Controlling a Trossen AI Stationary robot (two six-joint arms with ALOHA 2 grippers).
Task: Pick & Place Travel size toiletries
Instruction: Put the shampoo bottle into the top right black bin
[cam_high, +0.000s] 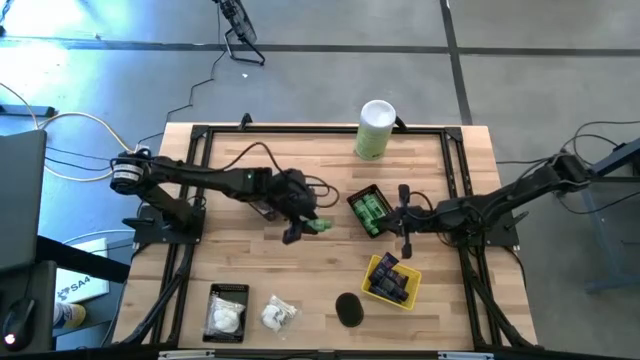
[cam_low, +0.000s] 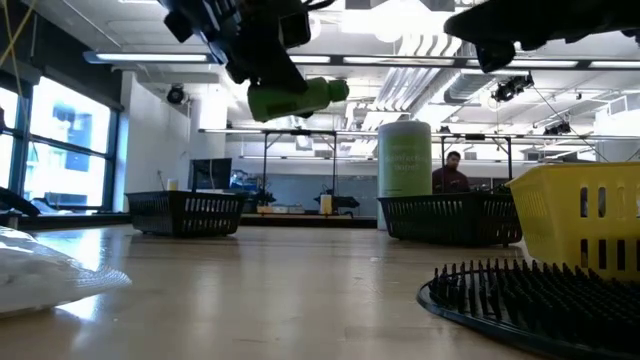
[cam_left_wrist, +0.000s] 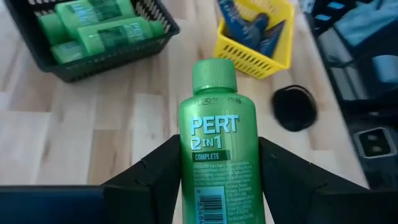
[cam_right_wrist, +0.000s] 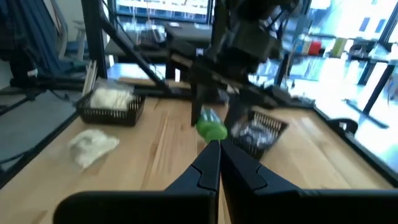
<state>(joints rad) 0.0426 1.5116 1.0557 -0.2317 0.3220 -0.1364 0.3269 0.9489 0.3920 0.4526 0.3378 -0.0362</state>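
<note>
Hanging over the middle of the table, the left gripper (cam_high: 305, 226) has a green bottle (cam_high: 318, 225) clamped between its two fingers (cam_left_wrist: 155, 171), well clear of the wood. The bottle lies level, its cap pointing right toward the black basket (cam_high: 352, 200), where more green bottles (cam_high: 371, 212) lie packed side by side. From the left wrist, that basket is cut off at the frame edge, so the full count of bottles inside is anyone's guess.

Right gripper (cam_high: 405, 232) now: fingers pressed together, nothing in them, on the move just right of the black basket and pointing left across the table. In the low view both arms are only dark shapes at the top edge.

Nearer, the yellow basket (cam_high: 372, 265) holds dark navy tubes (cam_high: 393, 280), and a flat black disc (cam_high: 348, 309) sits on the wood just to its left. Over on the near left, a second black basket (cam_high: 228, 292) holds a white packet (cam_high: 226, 317), with another white packet (cam_high: 277, 315) loose on the table beside it. Their markings are too small to read.

At the far edge stands the tall white-and-green canister (cam_high: 374, 129), upright. Behind it, in the low view, a person (cam_low: 451, 170) shows in the room beyond, half hidden by basket and canister.
</note>
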